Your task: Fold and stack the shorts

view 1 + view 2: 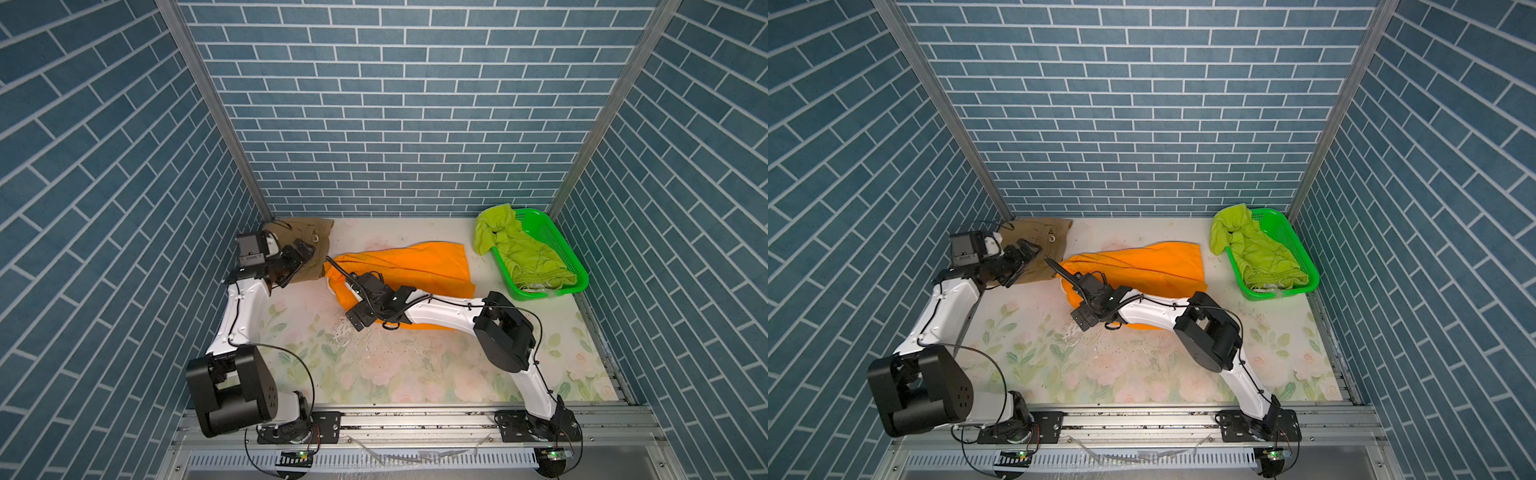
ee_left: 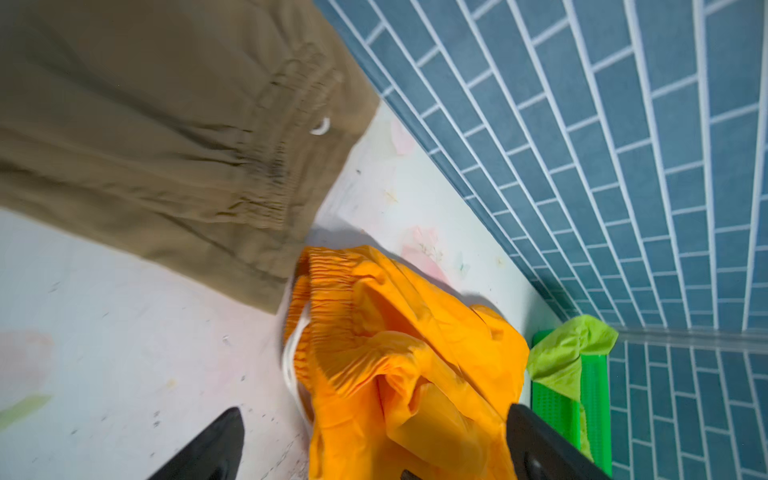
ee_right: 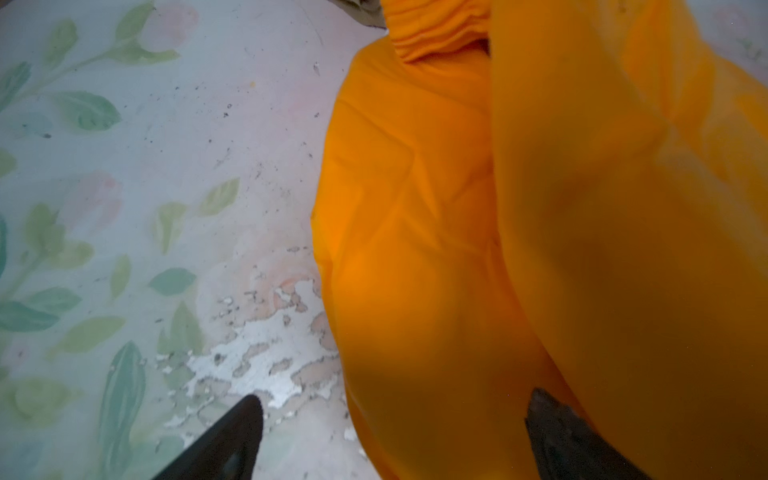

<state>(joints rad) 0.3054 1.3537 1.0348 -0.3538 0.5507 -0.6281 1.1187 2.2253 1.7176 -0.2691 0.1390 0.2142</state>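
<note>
Shorts in bright orange (image 1: 419, 266) are lying rumpled near the middle of the flowered table (image 1: 374, 370), their gathered waistband pointing left toward the tan shorts (image 1: 309, 232). Those tan ones are sitting flat in the far left corner, just beside the orange waistband.

The right pincer (image 3: 395, 405) is hanging over the near left edge of the orange shorts with its jaws spread wide and nothing in them. In the right wrist view one finger (image 3: 237, 432) is showing over bare table, where the printed covering is flaking, and the other over orange cloth.

The left pincer (image 2: 374, 413) is hovering above the tan shorts' right edge, likewise wide apart and empty. It is looking across at the orange waistband, which is lying just ahead of its fingertips.

Well apart at the far right, the lime green shorts (image 1: 517, 249) are sitting heaped in a green plastic basket (image 1: 548, 293), one end draping over its far left rim. Blue brick-patterned walls (image 1: 395, 104) are closing in the table on three sides.
</note>
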